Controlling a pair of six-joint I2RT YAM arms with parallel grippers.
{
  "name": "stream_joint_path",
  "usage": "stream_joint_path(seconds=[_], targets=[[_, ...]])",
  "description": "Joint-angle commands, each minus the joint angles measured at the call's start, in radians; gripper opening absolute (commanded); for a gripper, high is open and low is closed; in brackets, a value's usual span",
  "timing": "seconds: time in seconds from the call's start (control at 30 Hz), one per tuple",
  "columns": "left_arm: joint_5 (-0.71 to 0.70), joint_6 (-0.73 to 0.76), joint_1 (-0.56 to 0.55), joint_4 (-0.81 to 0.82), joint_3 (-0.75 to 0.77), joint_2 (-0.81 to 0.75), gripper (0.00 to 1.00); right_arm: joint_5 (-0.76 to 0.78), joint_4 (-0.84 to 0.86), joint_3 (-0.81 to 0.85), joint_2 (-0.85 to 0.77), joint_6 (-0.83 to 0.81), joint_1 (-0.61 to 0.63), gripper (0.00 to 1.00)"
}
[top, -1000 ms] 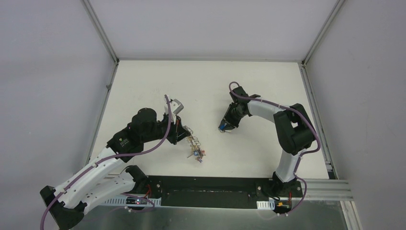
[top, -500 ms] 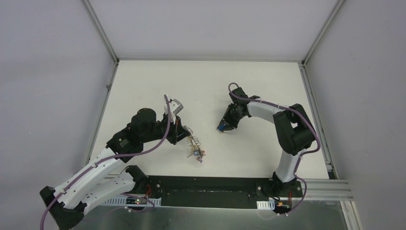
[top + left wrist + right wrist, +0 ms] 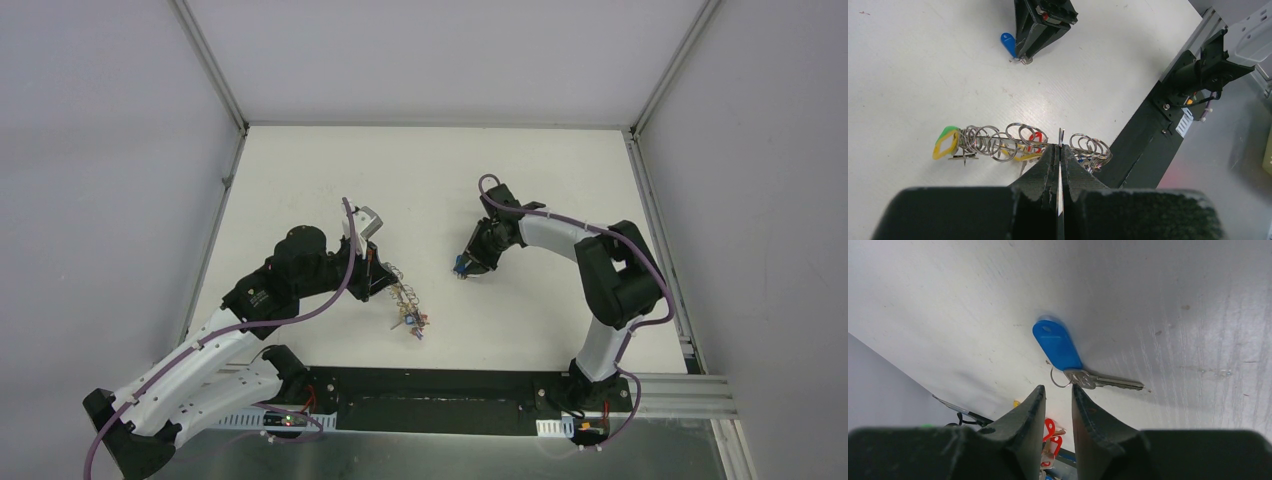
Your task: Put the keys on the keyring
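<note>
I read the left gripper (image 3: 1060,150) as clenched: its fingers are pressed together on a loop of the keyring (image 3: 998,142), and a thin sliver of metal shows between the fingertips. The keyring is stretched into a row of silver coils held above the table (image 3: 430,180). A yellow tag (image 3: 945,146) with green behind it sits at the keyring's end farthest from the grip, and a red tag (image 3: 1035,140) sits among the coils just beside the grip. The blue-tagged key (image 3: 1068,360) lies flat on the table, well apart from the keyring and not threaded on it. The right gripper (image 3: 1058,395) stands over that key with its jaws slightly parted and nothing between them. Its fingertips are just beside the key's small ring.
</note>
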Motion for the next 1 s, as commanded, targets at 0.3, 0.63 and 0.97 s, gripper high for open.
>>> stream_joint_path(seconds=[0.3, 0.63, 0.97], targets=[[-0.026, -0.018, -0.012, 0.055, -0.001, -0.019, 0.0, -0.01, 0.039, 0.02, 0.015, 0.017, 0.006, 0.27], [-0.032, -0.014, -0.012, 0.046, -0.001, -0.027, 0.0, 0.004, 0.023, 0.045, 0.022, 0.001, 0.006, 0.27], [-0.03, -0.008, -0.012, 0.041, 0.006, -0.024, 0.0, 0.026, 0.009, 0.089, 0.037, -0.026, -0.001, 0.2]])
